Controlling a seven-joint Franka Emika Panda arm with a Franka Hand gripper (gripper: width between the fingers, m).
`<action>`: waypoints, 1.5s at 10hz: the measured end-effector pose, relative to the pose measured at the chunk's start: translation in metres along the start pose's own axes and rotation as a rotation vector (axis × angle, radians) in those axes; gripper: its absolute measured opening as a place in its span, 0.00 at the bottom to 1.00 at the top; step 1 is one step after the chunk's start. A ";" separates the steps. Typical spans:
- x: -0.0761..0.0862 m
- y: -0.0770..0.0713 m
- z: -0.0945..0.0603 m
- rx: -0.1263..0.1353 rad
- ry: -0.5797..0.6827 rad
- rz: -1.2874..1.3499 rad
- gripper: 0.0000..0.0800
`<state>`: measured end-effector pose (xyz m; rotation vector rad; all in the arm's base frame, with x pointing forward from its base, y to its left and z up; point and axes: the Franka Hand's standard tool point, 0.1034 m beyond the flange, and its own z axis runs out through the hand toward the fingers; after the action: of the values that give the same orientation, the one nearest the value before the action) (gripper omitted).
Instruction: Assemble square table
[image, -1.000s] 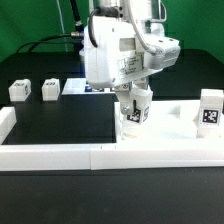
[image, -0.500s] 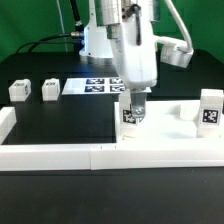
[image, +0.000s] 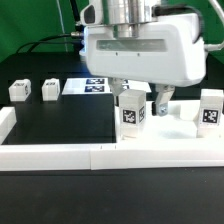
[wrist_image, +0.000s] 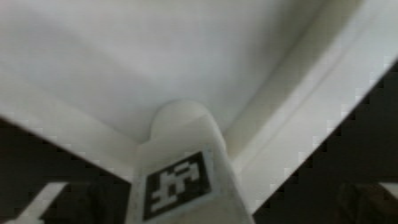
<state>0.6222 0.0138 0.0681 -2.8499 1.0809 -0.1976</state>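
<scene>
Well left of the white rimmed tabletop, you have two small tagged legs on the black table. A third leg stands upright at its left corner, the jaws spread either side. A fourth leg stands at its right side.

We see a black bench spreading out to the exterior view's left of the pincer, its surface matte and dark. Nearer the camera than the pincer, a long low white border wall runs across the bench's front, shows a seam a little to the pincer's left, and turns back at its far left end. Behind the pincer and to its left the marker board lies flat, partly hidden. Farther back we make out a green backdrop and a dark cable.
</scene>
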 end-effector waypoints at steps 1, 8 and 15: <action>0.000 0.000 0.000 0.000 0.003 -0.025 0.81; -0.001 0.005 0.003 -0.007 -0.002 0.310 0.37; 0.002 0.007 0.003 0.032 -0.091 1.000 0.37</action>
<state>0.6195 0.0075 0.0646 -1.9220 2.2291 -0.0011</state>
